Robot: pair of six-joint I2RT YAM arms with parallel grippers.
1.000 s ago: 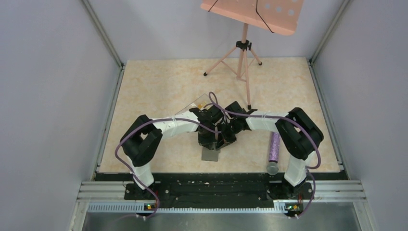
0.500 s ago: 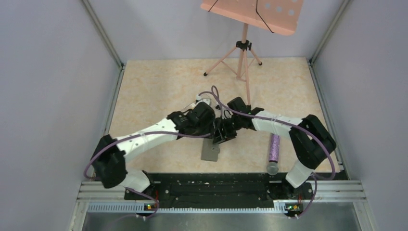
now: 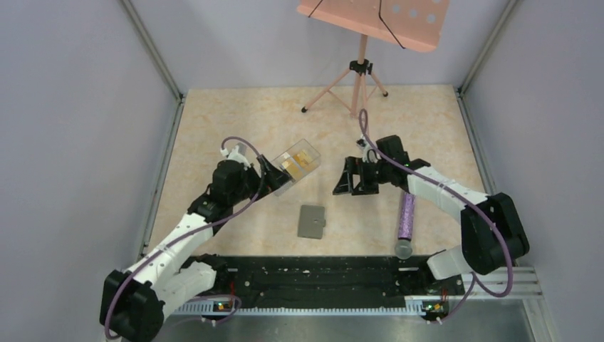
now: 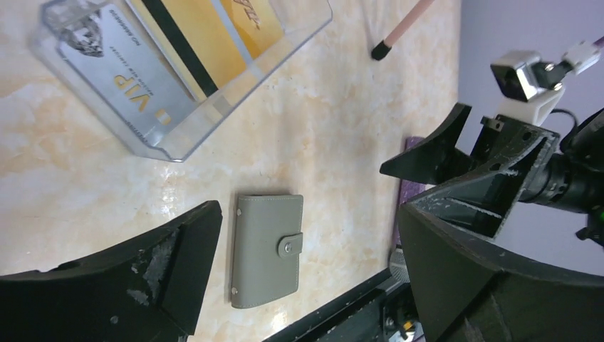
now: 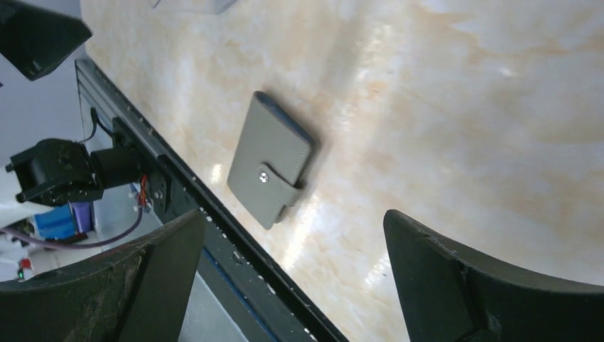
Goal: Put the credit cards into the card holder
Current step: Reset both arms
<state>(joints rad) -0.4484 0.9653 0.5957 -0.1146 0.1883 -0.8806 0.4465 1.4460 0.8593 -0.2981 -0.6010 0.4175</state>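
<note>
The card holder lies flat on the table with its snap tab fastened, near the front edge. It also shows in the left wrist view and in the right wrist view. The credit cards, orange, yellow and one whitish VIP card, lie inside a clear plastic box. My left gripper hovers open beside that box, nothing between its fingers. My right gripper is open and holds nothing, right of and behind the holder.
A purple cylinder lies near the front right, by the right arm. A pink music stand stands on its tripod at the back. A black rail runs along the table's front edge, and grey walls close both sides.
Both grippers were shut together over the card holder; they have opened and drawn apart, the left one toward the clear box, the right one to the right. The holder stays on the table.
</note>
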